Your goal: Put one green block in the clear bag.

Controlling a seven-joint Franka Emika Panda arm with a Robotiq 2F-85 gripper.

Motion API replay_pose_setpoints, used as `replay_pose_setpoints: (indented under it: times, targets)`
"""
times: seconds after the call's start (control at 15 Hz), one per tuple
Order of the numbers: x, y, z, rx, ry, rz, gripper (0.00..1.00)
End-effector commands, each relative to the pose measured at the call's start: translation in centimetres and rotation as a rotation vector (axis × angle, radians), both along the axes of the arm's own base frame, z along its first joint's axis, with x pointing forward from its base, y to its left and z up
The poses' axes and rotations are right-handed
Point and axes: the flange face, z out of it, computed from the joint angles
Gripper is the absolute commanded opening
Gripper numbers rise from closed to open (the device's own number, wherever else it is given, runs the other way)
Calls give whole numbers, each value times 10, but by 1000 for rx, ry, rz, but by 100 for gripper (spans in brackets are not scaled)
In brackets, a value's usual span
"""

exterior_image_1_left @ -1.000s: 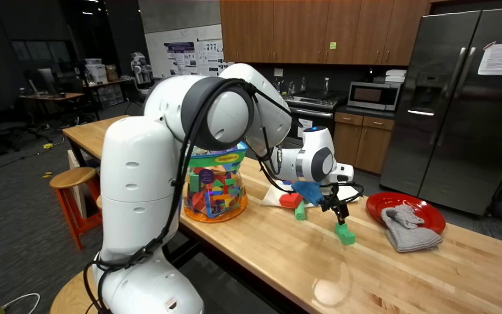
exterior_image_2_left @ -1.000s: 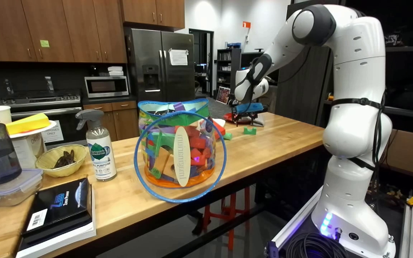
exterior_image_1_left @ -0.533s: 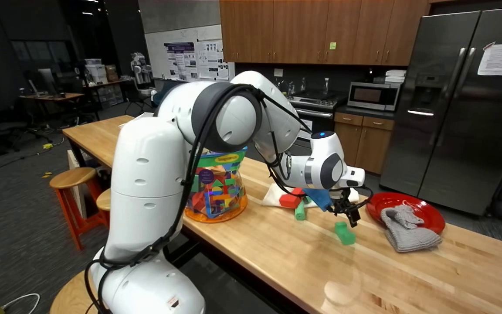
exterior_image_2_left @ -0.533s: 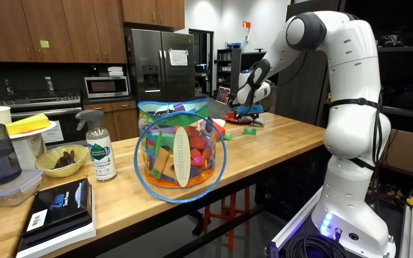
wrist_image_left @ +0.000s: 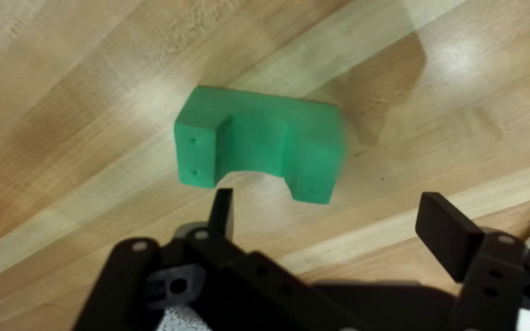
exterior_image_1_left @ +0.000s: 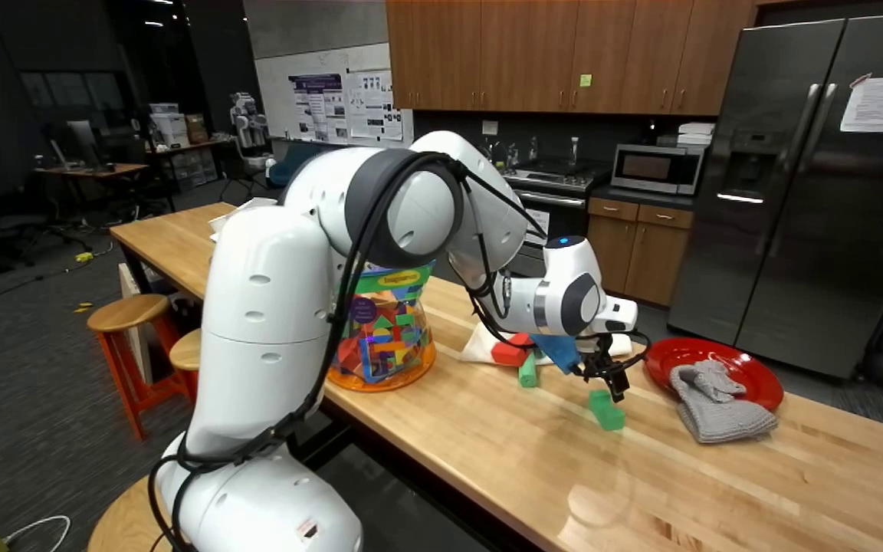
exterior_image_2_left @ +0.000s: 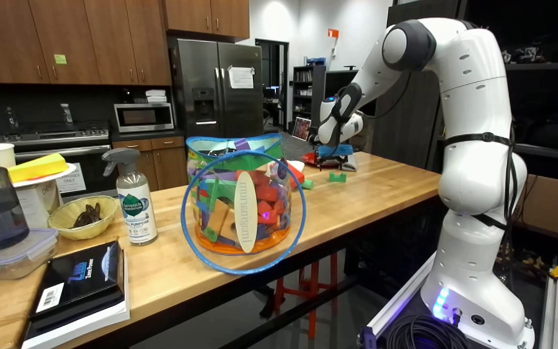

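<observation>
Smoothly notched, the green block (wrist_image_left: pixel 260 140) lies on grained wood (wrist_image_left: pixel 62 119); fingers (wrist_image_left: pixel 451 239) apart.

One robot arm (exterior_image_1_left: pixel 250 330), one end effector (wrist_image_left: pixel 334 223). On desk (exterior_image_1_left: pixel 717 491), I count one clear bag (exterior_image_1_left: pixel 384 285), one green arch block (wrist_image_left: pixel 260 133), one green round block (exterior_image_1_left: pixel 527 374), one loose red block (exterior_image_1_left: pixel 510 352), one red dish (exterior_image_1_left: pixel 664 356), one spray bottle (exterior_image_2_left: pixel 136 213), one yellow basket (exterior_image_2_left: pixel 85 232). Blocks (exterior_image_1_left: pixel 384 333) in bag: too many to count.

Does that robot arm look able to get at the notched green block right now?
Probably yes: the gripper hangs open nearby, and nothing visible stands between it and the green block. It likely must shift first; the block isn't between its jaws.
</observation>
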Motion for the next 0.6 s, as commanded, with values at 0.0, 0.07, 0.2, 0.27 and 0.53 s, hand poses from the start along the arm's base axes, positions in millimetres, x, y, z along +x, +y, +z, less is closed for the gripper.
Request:
replay_pose_setpoints:
  times: [0.0, 0.07, 0.2, 0.27, 0.53]
  targets:
    - [5, 0, -1, 2, -8, -21, 100]
    - [5, 1, -2, 2, -7, -22, 100]
    - [5, 1, -4, 2, -4, -24, 100]
    - [5, 1, -5, 1, -1, -24, 100]
    - [4, 3, -10, 4, 16, -20, 74]
